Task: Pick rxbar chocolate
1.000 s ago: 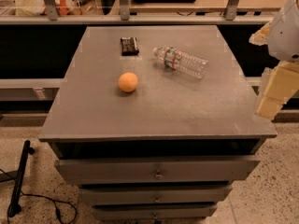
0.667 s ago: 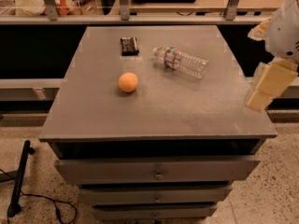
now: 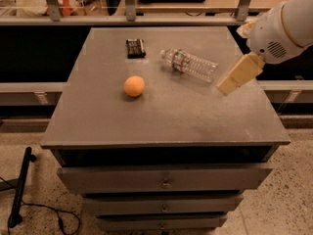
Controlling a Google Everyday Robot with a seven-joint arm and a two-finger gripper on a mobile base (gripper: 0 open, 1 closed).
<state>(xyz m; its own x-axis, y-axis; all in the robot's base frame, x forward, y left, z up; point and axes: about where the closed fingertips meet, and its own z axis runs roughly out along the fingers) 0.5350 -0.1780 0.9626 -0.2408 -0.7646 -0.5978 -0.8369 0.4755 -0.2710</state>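
Note:
The rxbar chocolate is a small flat black wrapped bar lying near the far left part of the grey cabinet top. My gripper hangs from the white arm at the right, its cream-coloured finger pointing down-left above the right part of the top, just right of the water bottle. It is well apart from the bar and holds nothing that I can see.
An orange ball sits left of centre on the top. A clear plastic water bottle lies on its side between the bar and the gripper. Drawers run below the front edge. A railing and shelves stand behind the cabinet.
The arm and gripper have swung left and inward from the right edge, over the right part of the cabinet top, toward the bottle. The objects have not moved.

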